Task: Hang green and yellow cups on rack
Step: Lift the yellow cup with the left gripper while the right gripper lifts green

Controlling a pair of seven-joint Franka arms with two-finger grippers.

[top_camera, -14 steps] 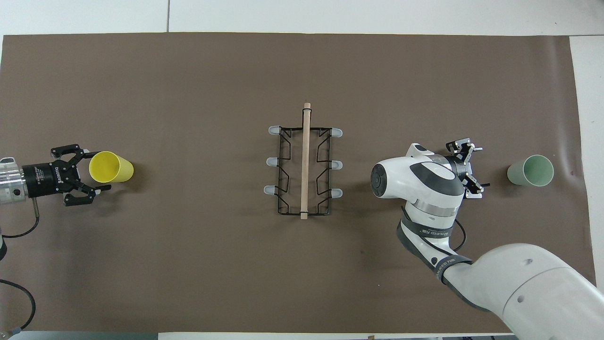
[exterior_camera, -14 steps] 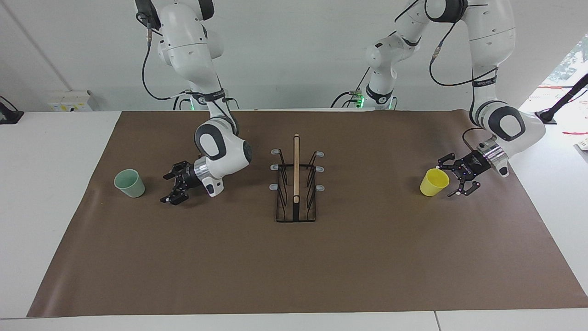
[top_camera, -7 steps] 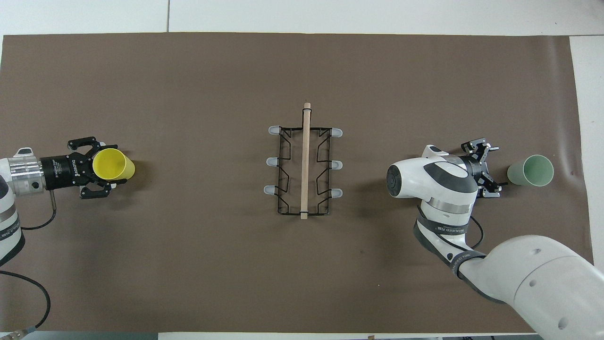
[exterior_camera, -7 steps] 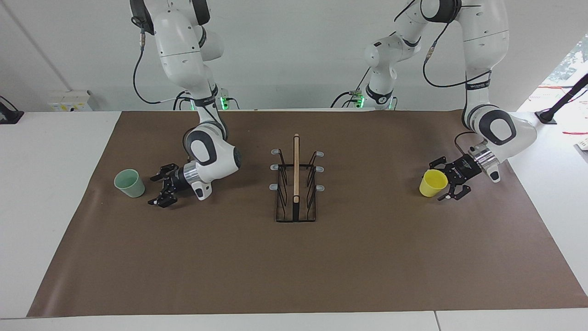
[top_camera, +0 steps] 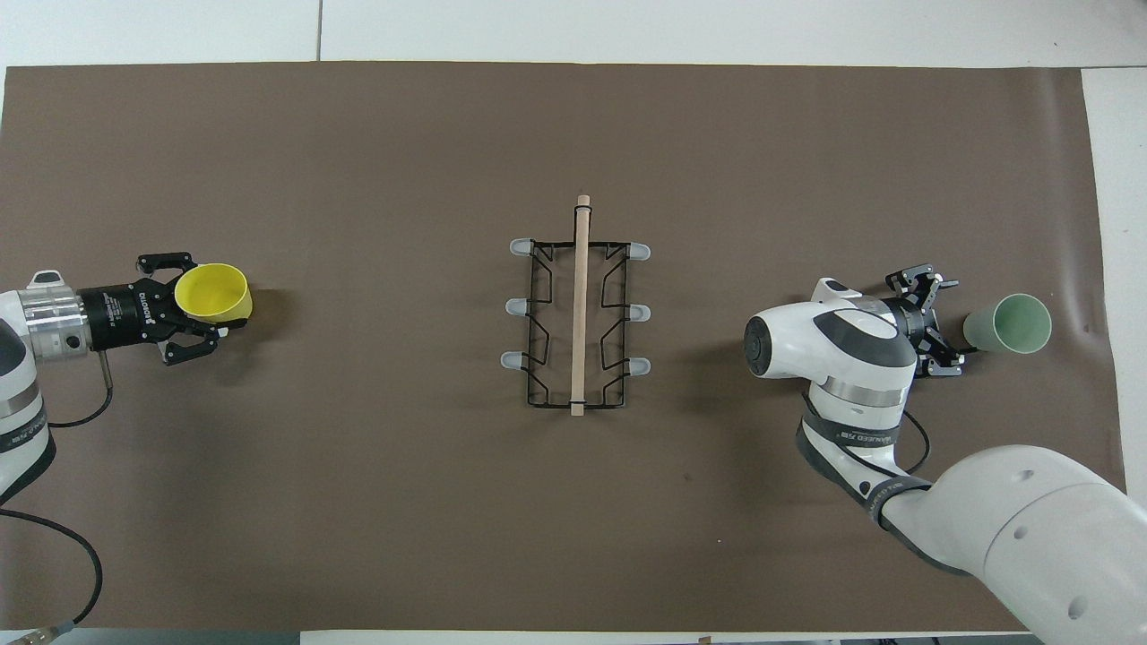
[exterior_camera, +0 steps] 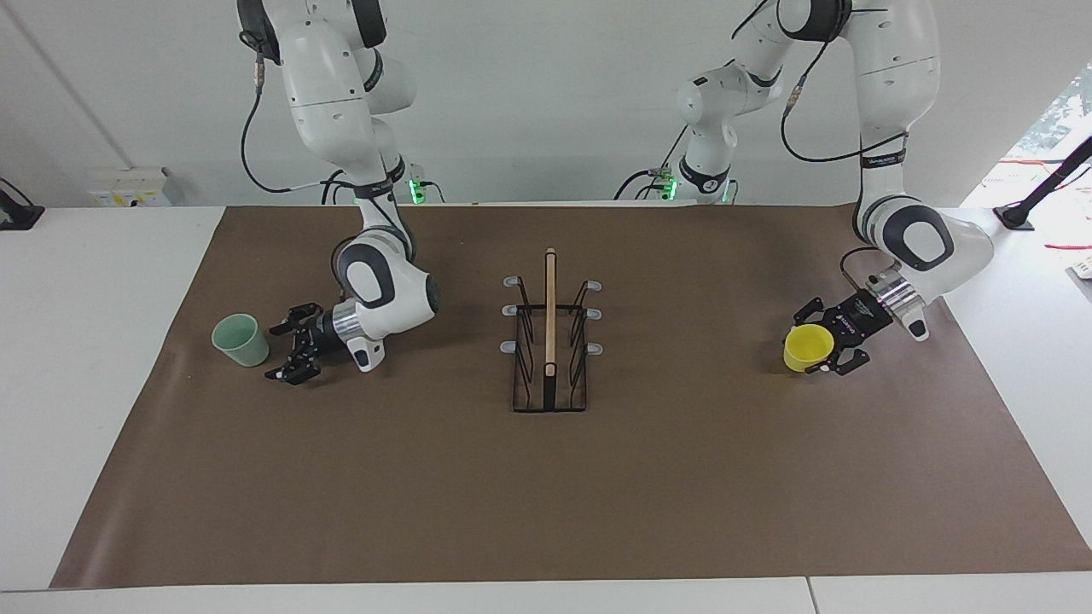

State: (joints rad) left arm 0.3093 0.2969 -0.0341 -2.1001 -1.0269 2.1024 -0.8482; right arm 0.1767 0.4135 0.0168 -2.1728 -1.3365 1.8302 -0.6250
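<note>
Left end effector clamped on bright yellow tapered plastic cup; right end effector wide beside pale mint-green cup. Risk: nudging, toppling it.

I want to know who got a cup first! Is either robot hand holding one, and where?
The left gripper holds the yellow cup by its side wall. The right gripper holds nothing.

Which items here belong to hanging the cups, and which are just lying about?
Job:
- yellow cup, gripped by the left hand
- green cup, beside the open right hand
- rack, pegs bare

Lying about:
- brown mat
- wall box
</note>
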